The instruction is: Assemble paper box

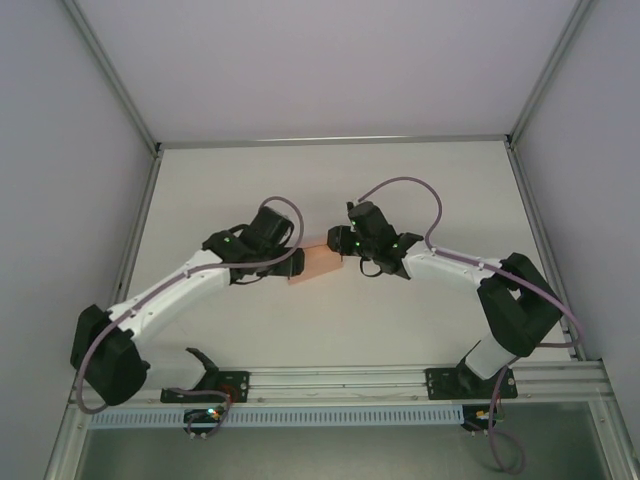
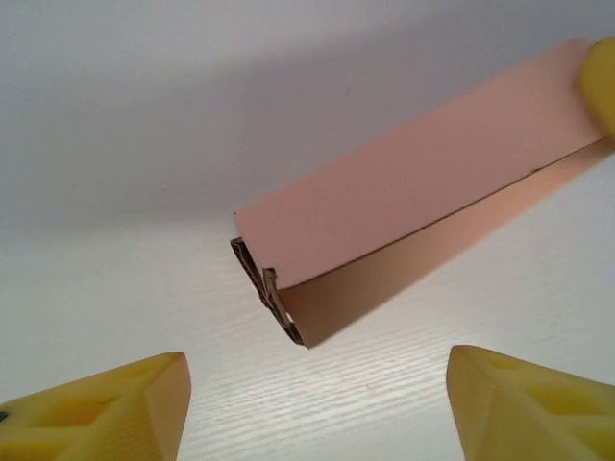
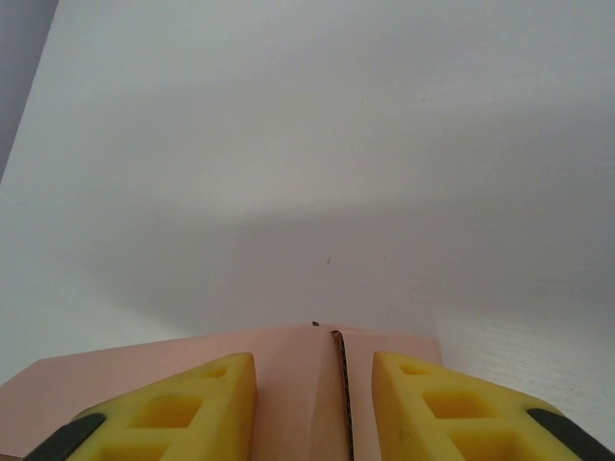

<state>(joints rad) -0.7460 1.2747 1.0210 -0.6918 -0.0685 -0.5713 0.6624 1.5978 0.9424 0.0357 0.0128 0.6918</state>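
Paper box (image 1: 318, 262) lies near the centre of the top view, on the white table (image 1: 420, 180), between the 2 arms. It is folded into a long shape of salmon-pink card. In the left wrist view it runs from the middle of the frame to the upper right, and at its near end we see the brown inner edges of the folded card. The left gripper (image 2: 317, 408) is open: its 2 yellow fingers (image 2: 115, 403) stand wide apart in the lower corners, and the box is apart from them. The right gripper (image 3: 312, 403) is at the other end of the box. Its 2 yellow fingers (image 3: 192, 408) stand at the bottom of the right wrist view with pink card between them, but we cannot tell if they press on it.
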